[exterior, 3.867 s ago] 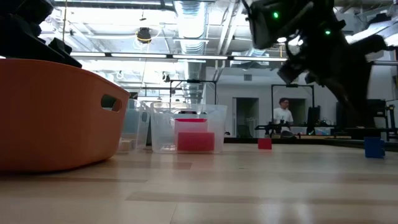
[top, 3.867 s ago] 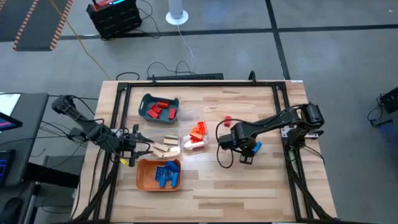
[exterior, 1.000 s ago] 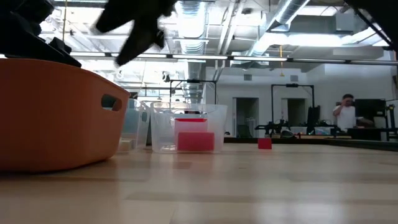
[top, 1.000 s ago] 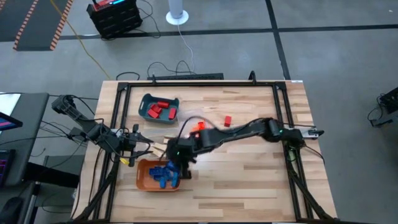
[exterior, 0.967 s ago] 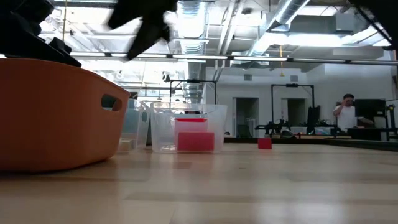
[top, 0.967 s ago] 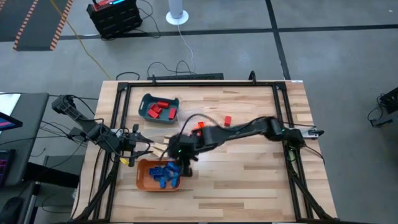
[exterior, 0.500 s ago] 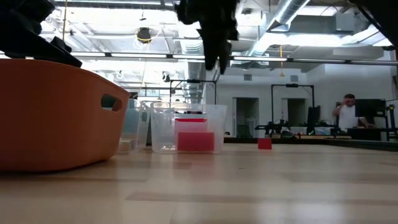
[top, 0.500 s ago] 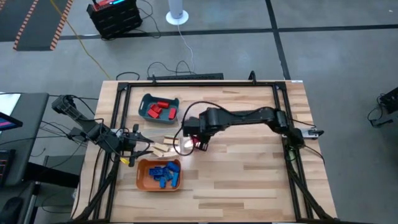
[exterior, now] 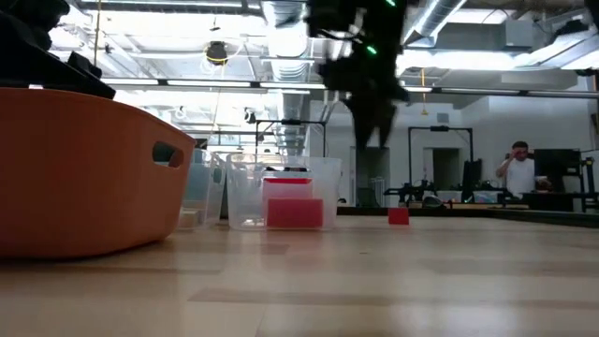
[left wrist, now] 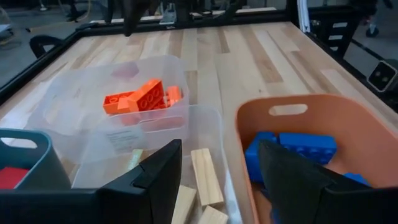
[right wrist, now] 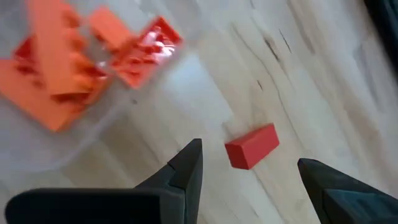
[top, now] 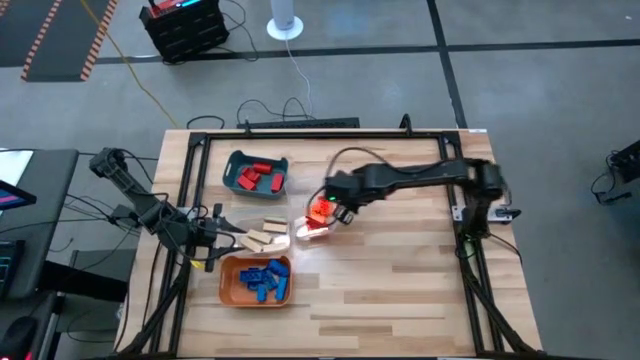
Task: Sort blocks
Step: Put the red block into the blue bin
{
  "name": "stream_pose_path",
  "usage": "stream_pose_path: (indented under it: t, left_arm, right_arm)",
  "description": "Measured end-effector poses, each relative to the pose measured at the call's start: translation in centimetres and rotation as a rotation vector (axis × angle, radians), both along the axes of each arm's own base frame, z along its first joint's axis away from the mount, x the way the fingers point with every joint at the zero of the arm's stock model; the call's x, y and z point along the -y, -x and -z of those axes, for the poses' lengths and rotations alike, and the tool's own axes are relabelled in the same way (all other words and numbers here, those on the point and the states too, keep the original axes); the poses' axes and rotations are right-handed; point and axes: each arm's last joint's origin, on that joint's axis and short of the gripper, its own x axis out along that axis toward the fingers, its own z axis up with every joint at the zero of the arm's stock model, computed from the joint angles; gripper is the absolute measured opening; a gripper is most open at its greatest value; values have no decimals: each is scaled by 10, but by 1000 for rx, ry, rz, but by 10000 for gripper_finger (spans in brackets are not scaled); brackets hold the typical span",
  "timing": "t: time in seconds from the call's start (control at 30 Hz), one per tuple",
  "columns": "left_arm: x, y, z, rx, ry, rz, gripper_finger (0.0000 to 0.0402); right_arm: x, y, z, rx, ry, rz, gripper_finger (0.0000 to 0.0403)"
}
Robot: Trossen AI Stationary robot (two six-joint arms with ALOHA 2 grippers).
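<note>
Just beside the clear tray (left wrist: 59, 112), on its side toward the right arm's base: one loose red block (right wrist: 252, 145), flat on the bare counter (top: 400, 280), touching nothing. Apparently the last stray; no other loose piece to be seen anywhere round the clear tray.

Inside the clear tray: a heap of orange blocks (left wrist: 140, 98), sorted.

Above the clear tray's edge, on the red block's side: right gripper (top: 338, 207), fingers moderately apart, holding nothing, aimed down so as to frame the red block between them in the right wrist view. Well clear of the counter, judging by the low view.

Behind the clear tray and over toward the left arm: teal tray (top: 233, 160) with several red blocks (top: 258, 177). Probable home for the stray.

Touching the clear tray on the left-arm side: second clear tray (left wrist: 208, 124) with tan blocks (top: 262, 238).

Nearer the front edge than the clear tray, also on the left-arm side: orange tray (top: 228, 285) holding blue blocks (top: 266, 280).

Past the second clear tray, away from the clear tray: left gripper (top: 224, 236), waiting, fingers wide, empty.

Judged state of the job: nearly done. Four colours gathered, each in its own tray. Left to do: descend on the red block, close, lift, carry across the clear tray to the teal tray, release.
</note>
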Motion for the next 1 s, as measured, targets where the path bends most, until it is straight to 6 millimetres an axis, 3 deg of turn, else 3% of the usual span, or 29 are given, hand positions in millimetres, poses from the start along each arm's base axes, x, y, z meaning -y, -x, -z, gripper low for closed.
stream_pose_path:
  t: [0.17,0.27,0.53,0.63,0.8,1.0]
  left_arm:
    - [1,0,-1,7,17,6,203]
    - [1,0,-1,8,20,3,203]
    - [0,0,-1,18,10,-37,203]
    - [-1,-1,-1,18,5,-46,203]
    - [-2,-1,-1,17,3,-50,203]
    - [1,1,0,11,-9,-20,203]
  right_arm:
    - [12,47,25,209,-13,208,128]
    - [8,58,45,307,-19,269,128]
    - [-11,68,87,355,164,374,136]
    - [-15,64,93,392,200,416,154]
    - [-19,58,121,377,241,466,195]
    - [-37,54,138,475,351,533,222]
